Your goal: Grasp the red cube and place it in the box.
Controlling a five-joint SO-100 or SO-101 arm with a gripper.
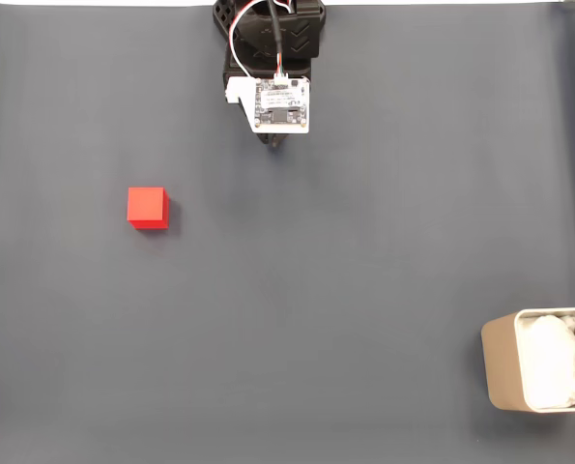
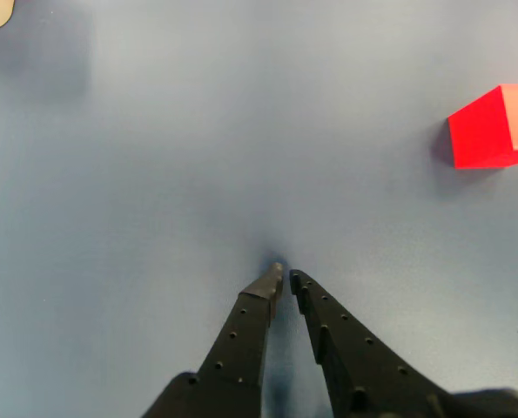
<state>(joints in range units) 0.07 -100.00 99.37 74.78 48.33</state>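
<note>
The fixed view looked straight down from high above the grey surface, taking in the arm's base at the top edge, the red cube at left and the box at the lower right corner. The wrist view rode just behind the tool, low and close, facing down onto the surface. Both views shared the red cube and the surrounding surface.
</note>
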